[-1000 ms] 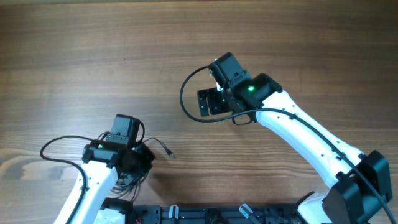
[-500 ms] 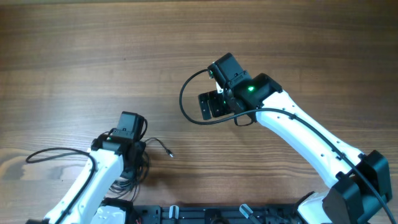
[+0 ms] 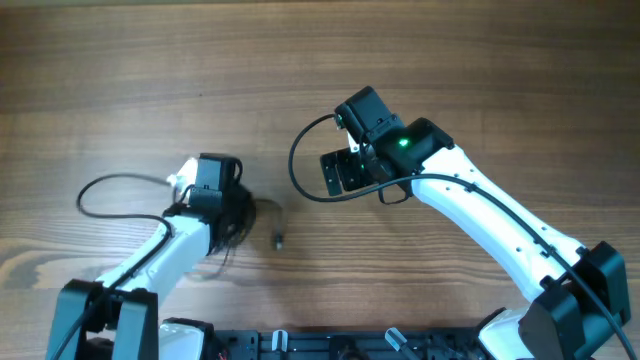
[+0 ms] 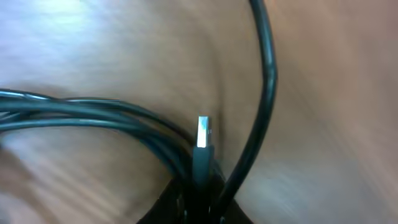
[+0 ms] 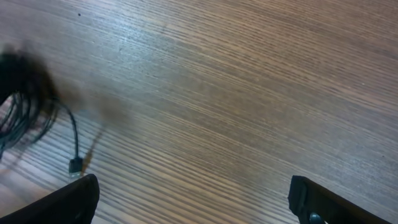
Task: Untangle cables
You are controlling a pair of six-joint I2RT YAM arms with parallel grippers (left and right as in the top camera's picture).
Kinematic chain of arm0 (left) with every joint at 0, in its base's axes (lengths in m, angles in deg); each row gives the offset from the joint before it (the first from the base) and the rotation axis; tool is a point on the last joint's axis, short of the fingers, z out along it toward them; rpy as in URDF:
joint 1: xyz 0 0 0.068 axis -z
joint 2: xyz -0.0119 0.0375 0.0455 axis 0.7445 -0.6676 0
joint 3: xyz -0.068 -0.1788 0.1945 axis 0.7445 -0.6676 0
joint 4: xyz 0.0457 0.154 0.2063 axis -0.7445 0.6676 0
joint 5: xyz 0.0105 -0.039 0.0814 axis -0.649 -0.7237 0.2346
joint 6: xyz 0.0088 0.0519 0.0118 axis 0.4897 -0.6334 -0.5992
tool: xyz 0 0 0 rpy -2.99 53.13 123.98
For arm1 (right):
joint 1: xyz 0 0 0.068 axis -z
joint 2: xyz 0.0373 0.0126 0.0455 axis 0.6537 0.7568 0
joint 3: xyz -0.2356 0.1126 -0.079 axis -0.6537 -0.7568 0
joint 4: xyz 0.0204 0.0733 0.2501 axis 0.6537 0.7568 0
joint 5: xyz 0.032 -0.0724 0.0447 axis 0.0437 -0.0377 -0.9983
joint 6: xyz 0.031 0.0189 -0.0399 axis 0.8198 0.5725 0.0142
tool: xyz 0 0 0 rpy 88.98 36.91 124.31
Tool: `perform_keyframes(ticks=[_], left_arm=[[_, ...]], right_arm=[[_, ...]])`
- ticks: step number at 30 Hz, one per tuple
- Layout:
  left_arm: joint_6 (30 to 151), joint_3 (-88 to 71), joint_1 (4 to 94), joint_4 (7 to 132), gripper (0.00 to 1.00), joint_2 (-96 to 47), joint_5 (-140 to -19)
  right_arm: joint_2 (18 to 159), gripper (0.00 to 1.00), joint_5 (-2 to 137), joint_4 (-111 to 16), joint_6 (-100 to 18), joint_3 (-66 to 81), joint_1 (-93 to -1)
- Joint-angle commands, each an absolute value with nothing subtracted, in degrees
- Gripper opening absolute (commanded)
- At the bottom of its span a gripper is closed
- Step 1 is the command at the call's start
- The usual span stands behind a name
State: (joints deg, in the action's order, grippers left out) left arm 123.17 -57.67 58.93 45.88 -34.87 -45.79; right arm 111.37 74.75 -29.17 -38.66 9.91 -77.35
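Note:
The cables (image 3: 243,216) are a small bundle of thin black wires under my left gripper (image 3: 232,214), with one loose plug end (image 3: 278,240) lying on the table to its right. In the left wrist view my left gripper (image 4: 199,208) is shut on the black cables (image 4: 93,115), and a silver-tipped plug (image 4: 203,134) sticks up from the jaws. My right gripper (image 3: 340,170) is open and empty, to the right of the bundle and apart from it. In the right wrist view its open jaws (image 5: 193,199) hover over bare wood, with the cables (image 5: 25,106) blurred at far left.
The wooden table (image 3: 150,60) fills the view. A thicker black arm cable loops left of my left arm (image 3: 95,190), and another loops left of my right wrist (image 3: 295,150). A black rail (image 3: 330,345) runs along the front edge.
My left gripper has swung away from the front edge and turned, carrying the cable bundle with it. The loose plug end has shifted slightly. My right arm has stayed still.

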Motion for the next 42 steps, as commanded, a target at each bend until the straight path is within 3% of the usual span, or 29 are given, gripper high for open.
perform_keyframes(ticks=[1, 9, 11, 19, 25, 29, 34, 38, 42], left_arm=[[111.4, -55.2, 59.2, 37.6, 0.11, -35.3, -61.0], [110.2, -46.7, 59.2, 10.4, 0.12, -34.5, -98.0], [115.5, -46.0, 58.6, 3.8, 0.14, -31.8, -104.0], [122.2, -46.0, 53.0, 5.1, 0.10, -20.3, -104.0], [122.6, -46.0, 49.7, 13.0, 0.11, -12.1, -104.0], [122.6, -46.0, 48.6, 18.7, 0.10, -10.0, -107.3], [122.6, -46.0, 48.6, 12.6, 0.11, -10.0, -116.9], [121.8, -46.0, 48.6, 10.4, 0.11, -10.0, -117.9], [122.4, -46.0, 48.6, 8.0, 0.10, -9.6, -118.0]], right_arm=[[111.1, 1.00, 75.7, -29.3, -40.7, 9.8, -77.2], [111.1, 1.00, 73.5, -31.3, -50.3, 9.8, -77.2], [111.1, 1.00, 73.5, -34.0, -49.8, 9.8, -77.1], [107.7, 0.99, 74.1, -39.9, -46.2, 9.8, -74.1], [106.0, 1.00, 77.0, -39.6, -28.8, 9.8, -66.9], [106.0, 1.00, 76.0, -40.3, -26.6, 9.8, -63.0], [106.0, 1.00, 40.3, -50.3, -42.7, 9.8, -62.4], [106.0, 1.00, 31.1, -47.8, -42.6, 9.8, -62.6], [106.1, 0.97, 31.1, -42.5, -42.5, 9.8, -63.0]])
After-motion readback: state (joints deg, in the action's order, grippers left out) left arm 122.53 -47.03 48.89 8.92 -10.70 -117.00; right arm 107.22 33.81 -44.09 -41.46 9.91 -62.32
